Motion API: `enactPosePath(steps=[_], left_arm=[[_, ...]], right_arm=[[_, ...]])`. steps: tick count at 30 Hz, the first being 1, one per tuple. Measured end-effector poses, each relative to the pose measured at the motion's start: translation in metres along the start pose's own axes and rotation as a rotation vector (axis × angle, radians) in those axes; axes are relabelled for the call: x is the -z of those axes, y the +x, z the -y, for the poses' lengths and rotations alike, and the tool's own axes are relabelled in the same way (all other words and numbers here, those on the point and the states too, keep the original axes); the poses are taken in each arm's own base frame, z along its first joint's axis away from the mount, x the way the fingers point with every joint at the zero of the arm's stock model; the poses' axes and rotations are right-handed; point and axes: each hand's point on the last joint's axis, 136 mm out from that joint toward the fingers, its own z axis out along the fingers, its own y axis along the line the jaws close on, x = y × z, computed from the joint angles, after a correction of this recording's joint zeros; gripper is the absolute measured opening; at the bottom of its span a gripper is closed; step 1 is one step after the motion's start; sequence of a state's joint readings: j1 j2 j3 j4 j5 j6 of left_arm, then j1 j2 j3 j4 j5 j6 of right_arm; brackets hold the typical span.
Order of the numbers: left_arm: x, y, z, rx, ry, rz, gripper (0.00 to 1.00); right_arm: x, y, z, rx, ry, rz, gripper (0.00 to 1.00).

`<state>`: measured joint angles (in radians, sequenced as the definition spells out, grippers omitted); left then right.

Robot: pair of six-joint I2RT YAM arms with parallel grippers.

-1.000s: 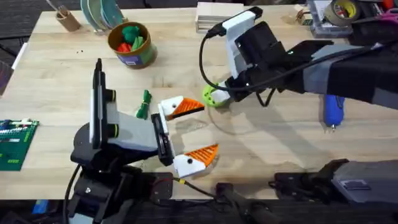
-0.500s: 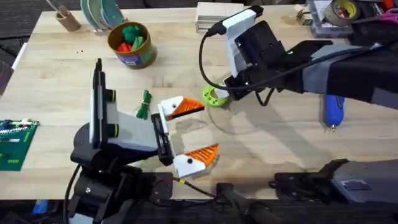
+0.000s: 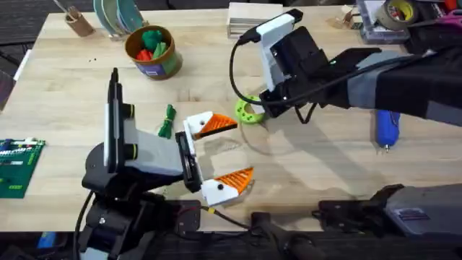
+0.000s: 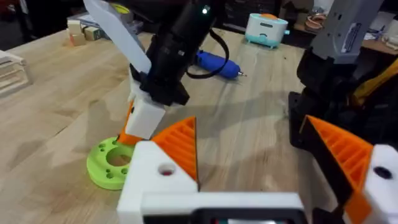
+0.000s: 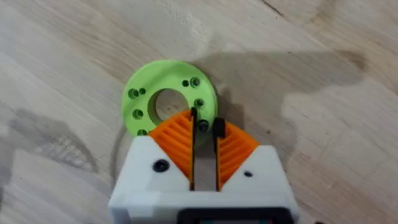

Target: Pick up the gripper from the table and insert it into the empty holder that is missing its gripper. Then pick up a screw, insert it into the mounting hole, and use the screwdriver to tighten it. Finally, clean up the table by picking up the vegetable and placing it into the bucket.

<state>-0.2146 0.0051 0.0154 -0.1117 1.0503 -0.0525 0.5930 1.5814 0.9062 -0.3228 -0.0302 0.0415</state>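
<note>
Orange-tipped right gripper (pinching) over green disc

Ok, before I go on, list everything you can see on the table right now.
Round lime-green plastic disc with holes: one, mid-table.
Stubby blue powered screwdriver: one, right side.
Slim green toy vegetable: one, left of centre.
Round orange-rimmed bucket: one, far left, red and green toys inside.
Small tan cup: one, far left corner.
Green circuit board: one, left edge.
Pale wooden blocks: a stack, far edge.
Tape roll: one, far right corner.
Left jaws: white with orange ribbed pads, wide apart, near centre.
Right jaws: white with orange pads, close together at the disc's rim.
</note>
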Motion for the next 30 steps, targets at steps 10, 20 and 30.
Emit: enactPosePath(steps=[10, 20, 30], left_arm=[[0.0, 0.0, 0.0, 0.0, 0.0, 0.0, 0.993], [0.0, 0.0, 0.0, 0.0, 0.0, 0.0, 0.993], [0.0, 0.0, 0.0, 0.0, 0.0, 0.0, 0.993]], right_arm=[[0.0, 0.0, 0.0, -0.003, 0.0, 0.001, 0.135], [0.0, -0.001, 0.0, -0.003, 0.0, 0.003, 0.039], [0.014, -0.005, 0.002, 0.029, 0.021, -0.011, 0.017]])
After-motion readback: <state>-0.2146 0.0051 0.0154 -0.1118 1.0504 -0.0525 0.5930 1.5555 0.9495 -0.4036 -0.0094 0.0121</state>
